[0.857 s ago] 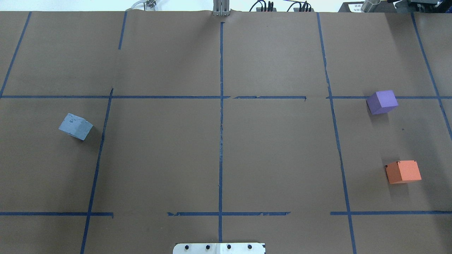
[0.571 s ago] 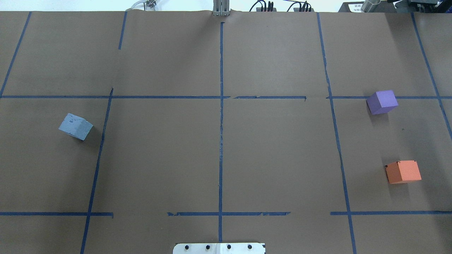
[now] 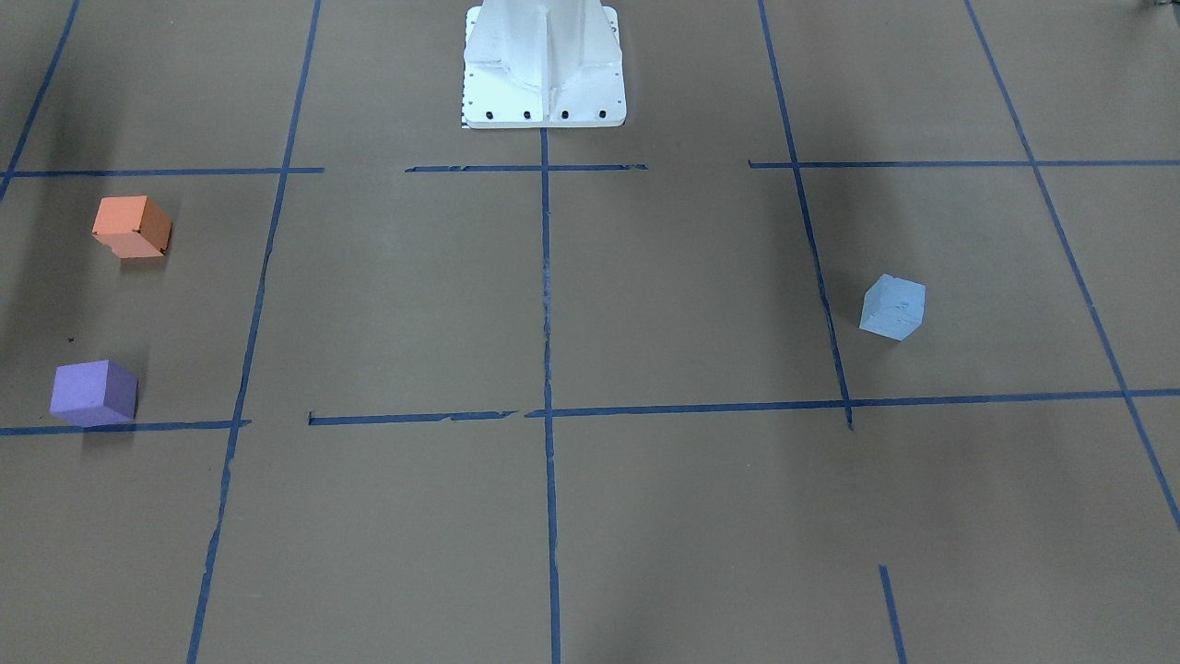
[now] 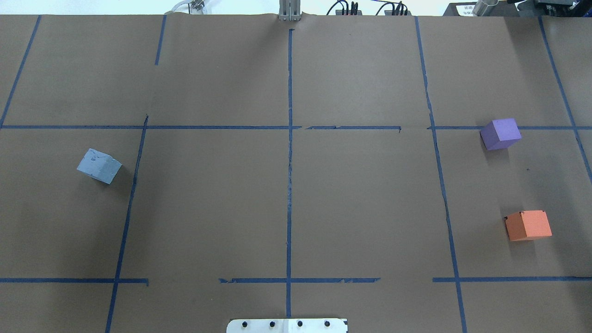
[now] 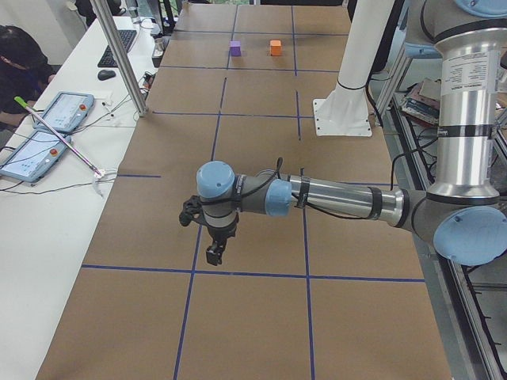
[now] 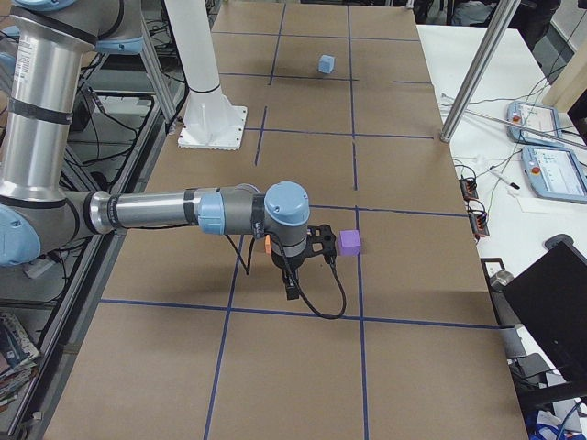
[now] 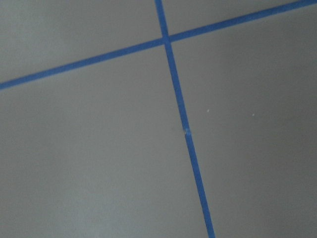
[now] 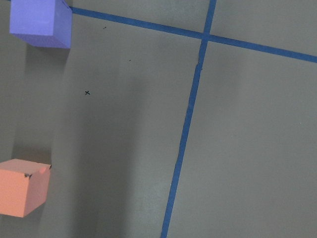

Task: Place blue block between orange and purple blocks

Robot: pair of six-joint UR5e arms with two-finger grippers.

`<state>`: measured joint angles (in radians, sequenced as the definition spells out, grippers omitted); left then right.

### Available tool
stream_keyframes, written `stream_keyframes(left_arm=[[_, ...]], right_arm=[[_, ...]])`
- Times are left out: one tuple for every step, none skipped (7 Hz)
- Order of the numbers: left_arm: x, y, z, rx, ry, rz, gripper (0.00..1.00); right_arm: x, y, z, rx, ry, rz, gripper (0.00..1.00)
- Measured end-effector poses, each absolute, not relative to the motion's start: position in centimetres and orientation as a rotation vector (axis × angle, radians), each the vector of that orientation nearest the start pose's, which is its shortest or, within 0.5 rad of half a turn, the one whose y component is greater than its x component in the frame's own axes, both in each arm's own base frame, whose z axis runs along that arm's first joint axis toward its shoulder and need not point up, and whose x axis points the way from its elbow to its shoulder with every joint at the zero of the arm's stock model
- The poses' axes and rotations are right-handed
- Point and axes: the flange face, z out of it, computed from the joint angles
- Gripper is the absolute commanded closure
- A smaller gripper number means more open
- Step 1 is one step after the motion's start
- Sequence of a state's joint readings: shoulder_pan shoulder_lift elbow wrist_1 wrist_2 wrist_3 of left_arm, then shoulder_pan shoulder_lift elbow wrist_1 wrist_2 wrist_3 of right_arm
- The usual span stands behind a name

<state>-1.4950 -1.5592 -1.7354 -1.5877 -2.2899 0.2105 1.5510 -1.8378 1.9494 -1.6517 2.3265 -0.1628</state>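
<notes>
The blue block (image 4: 99, 165) lies on the brown table at the left in the overhead view; it also shows in the front view (image 3: 892, 307) and far off in the right side view (image 6: 325, 63). The purple block (image 4: 500, 133) and the orange block (image 4: 528, 225) lie apart at the right, with bare paper between them. Both show in the right wrist view, purple (image 8: 42, 22) and orange (image 8: 22, 187). My left gripper (image 5: 214, 253) and right gripper (image 6: 292, 289) show only in the side views, held above the table. I cannot tell whether they are open or shut.
Blue tape lines (image 4: 289, 162) split the brown paper into squares. The white robot base (image 3: 544, 65) stands at the table's near middle edge. The left wrist view shows only paper and a tape crossing (image 7: 166, 38). Tablets and cables lie on a side table (image 5: 47, 127).
</notes>
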Motion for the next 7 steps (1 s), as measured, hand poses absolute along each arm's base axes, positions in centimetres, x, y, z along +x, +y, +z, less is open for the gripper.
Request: stream_keyframes(left_arm=[[-1.5, -51.5, 57.0, 0.266, 0.710, 0.375, 0.00], [2.2, -52.4, 55.9, 0.292, 0.724, 0.423, 0.00], [7.8, -52.3, 55.1, 0.276, 0.753, 0.447, 0.00], [13.3, -51.6, 54.1, 0.249, 0.791, 0.424, 0.00], [18.0, -50.6, 53.0, 0.236, 0.826, 0.382, 0.00], [21.9, -49.4, 52.2, 0.225, 0.843, 0.338, 0.00], [25.3, -48.2, 51.6, 0.210, 0.855, 0.302, 0.00]], right_arm=[[5.7, -38.1, 59.8, 0.084, -0.753, -0.185, 0.00], [5.7, -38.2, 59.8, 0.084, -0.753, -0.186, 0.00], [5.7, -38.2, 59.8, 0.085, -0.753, -0.186, 0.00], [5.7, -38.2, 59.7, 0.085, -0.753, -0.186, 0.00], [5.7, -38.2, 59.7, 0.086, -0.753, -0.186, 0.00], [5.7, -38.2, 59.7, 0.086, -0.753, -0.186, 0.00], [5.7, -38.2, 59.7, 0.086, -0.753, -0.186, 0.00]])
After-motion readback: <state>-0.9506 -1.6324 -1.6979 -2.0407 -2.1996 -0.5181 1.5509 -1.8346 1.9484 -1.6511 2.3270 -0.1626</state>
